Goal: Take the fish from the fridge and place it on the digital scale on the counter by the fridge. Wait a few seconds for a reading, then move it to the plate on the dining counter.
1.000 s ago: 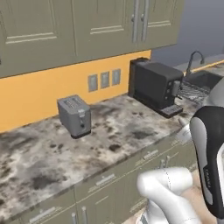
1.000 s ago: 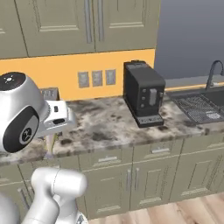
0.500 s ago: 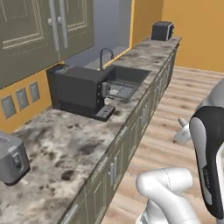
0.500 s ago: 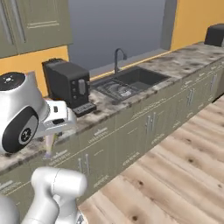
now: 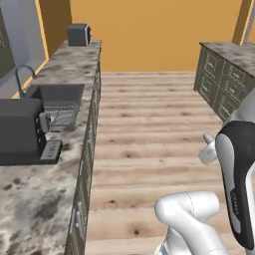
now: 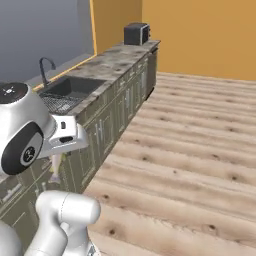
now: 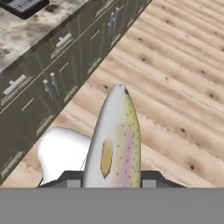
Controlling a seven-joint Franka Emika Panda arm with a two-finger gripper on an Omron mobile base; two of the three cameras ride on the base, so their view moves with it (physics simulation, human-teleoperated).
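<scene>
In the hand view the fish (image 7: 116, 135), pale silver with a pink stripe and dark speckles, sticks out head-first from between my gripper (image 7: 112, 177), which is shut around the middle of its body. The right base view has the fish (image 6: 56, 166) hanging below my white hand, beside the cabinet fronts and above the floor. A granite top with grey-green drawer fronts at the far right looks like the dining counter (image 5: 222, 50). The fridge, the digital scale, the short counter and the plate are out of view.
A long granite worktop (image 5: 69, 64) runs along the left with a sink (image 5: 57, 97), a black coffee machine (image 5: 20, 132) and a dark toaster (image 5: 78, 34) at its far end. Wooden floor (image 5: 149, 119) stretches ahead to an orange wall.
The whole picture has swung: the base has turned, so the view went from the worktop and wall cabinets to the open wooden floor. The fish stays in the shut gripper.
</scene>
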